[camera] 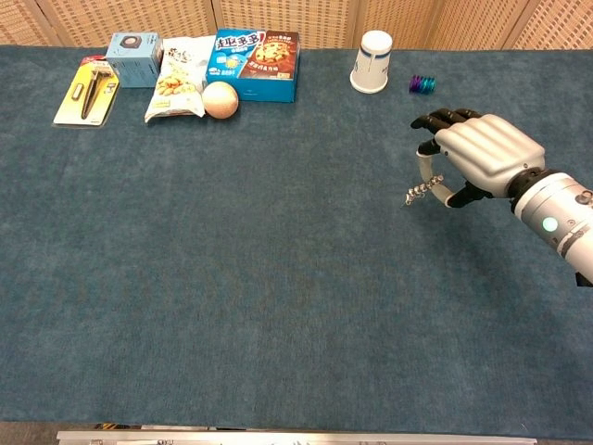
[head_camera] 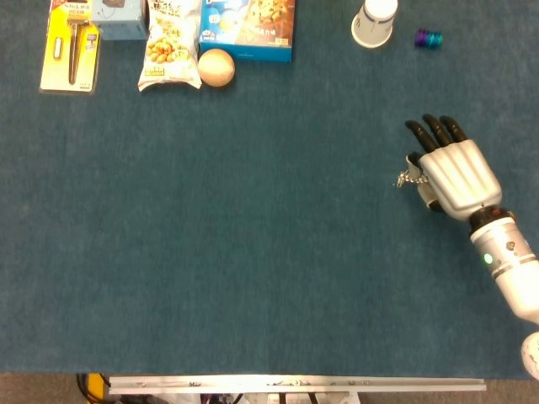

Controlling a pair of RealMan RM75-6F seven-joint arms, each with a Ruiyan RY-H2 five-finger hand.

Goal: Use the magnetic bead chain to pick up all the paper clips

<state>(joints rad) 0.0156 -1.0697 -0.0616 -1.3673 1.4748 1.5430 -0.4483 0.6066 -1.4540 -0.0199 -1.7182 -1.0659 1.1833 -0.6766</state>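
Note:
My right hand point(head_camera: 455, 172) point(camera: 482, 158) hovers over the right part of the blue table, palm down, fingers curled. It holds a short silvery bead chain point(head_camera: 408, 178) point(camera: 420, 192) that sticks out from under its thumb side, with small metal bits clinging to the end. Whether those bits are paper clips is too small to tell. No loose paper clips show on the cloth. My left hand is in neither view.
Along the far edge lie a yellow tool pack point(head_camera: 69, 50), a small box point(camera: 133, 46), a snack bag point(head_camera: 171, 46), a round ball point(head_camera: 216, 67), a cookie box point(head_camera: 249, 25), a paper cup point(head_camera: 373, 23) and a purple-blue spool point(head_camera: 428, 38).

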